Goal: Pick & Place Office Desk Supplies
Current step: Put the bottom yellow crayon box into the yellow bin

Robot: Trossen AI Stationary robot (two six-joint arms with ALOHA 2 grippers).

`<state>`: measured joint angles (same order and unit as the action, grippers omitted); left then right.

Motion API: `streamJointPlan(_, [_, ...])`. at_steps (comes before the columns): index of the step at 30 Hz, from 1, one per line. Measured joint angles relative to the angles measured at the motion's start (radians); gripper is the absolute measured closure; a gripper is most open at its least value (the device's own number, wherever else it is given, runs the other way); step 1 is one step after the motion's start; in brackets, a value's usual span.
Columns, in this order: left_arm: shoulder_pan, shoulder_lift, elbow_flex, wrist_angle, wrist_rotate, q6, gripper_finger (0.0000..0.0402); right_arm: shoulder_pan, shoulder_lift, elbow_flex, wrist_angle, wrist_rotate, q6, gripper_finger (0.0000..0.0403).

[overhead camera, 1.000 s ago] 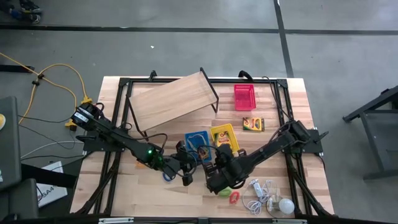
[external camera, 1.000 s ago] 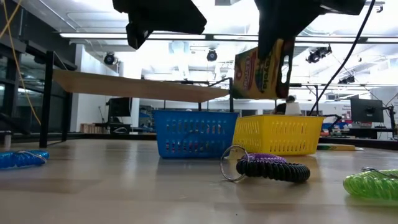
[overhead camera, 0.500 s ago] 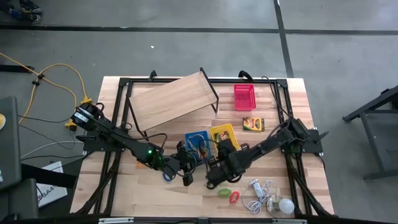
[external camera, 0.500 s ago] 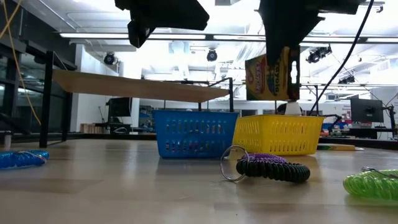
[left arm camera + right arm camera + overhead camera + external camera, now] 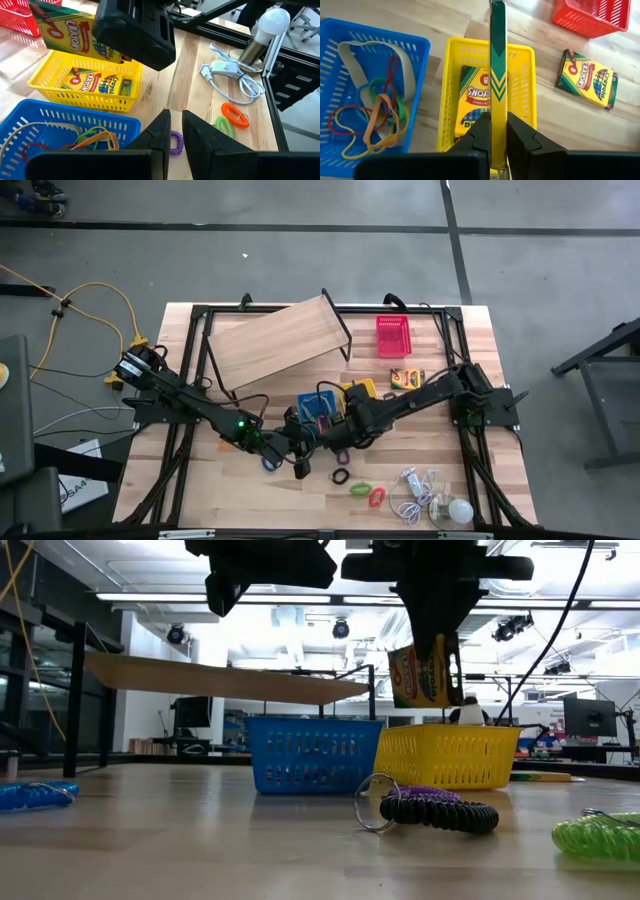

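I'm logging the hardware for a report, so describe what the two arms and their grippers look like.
Both arms are dark, near-black, jointed and slender. The left arm shows a small green light near its wrist and a black cable looping alongside. Each gripper has two flat, dark, blunt-tipped fingers: the left gripper and the right gripper look alike. The right arm appears plain black.

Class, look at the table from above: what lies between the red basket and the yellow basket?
In the high view, one crayon box lies flat on the table between the red basket and the yellow basket; the right wrist view confirms it.
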<state>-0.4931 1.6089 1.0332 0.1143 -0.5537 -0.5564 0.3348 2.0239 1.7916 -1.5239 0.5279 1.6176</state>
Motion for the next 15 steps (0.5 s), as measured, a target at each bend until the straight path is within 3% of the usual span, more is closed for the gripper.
streamJointPlan(8, [0.000, 0.000, 0.000, 0.000, 0.000, 0.000, 0.0357, 0.013, -0.015, -0.009, -0.046, 0.040, 0.000, 0.0380])
streamJointPlan(15, [0.000, 0.000, -0.001, 0.001, 0.000, 0.000, 0.0357, 0.039, -0.145, -0.128, 0.038, 0.075, -0.016, 0.0380])
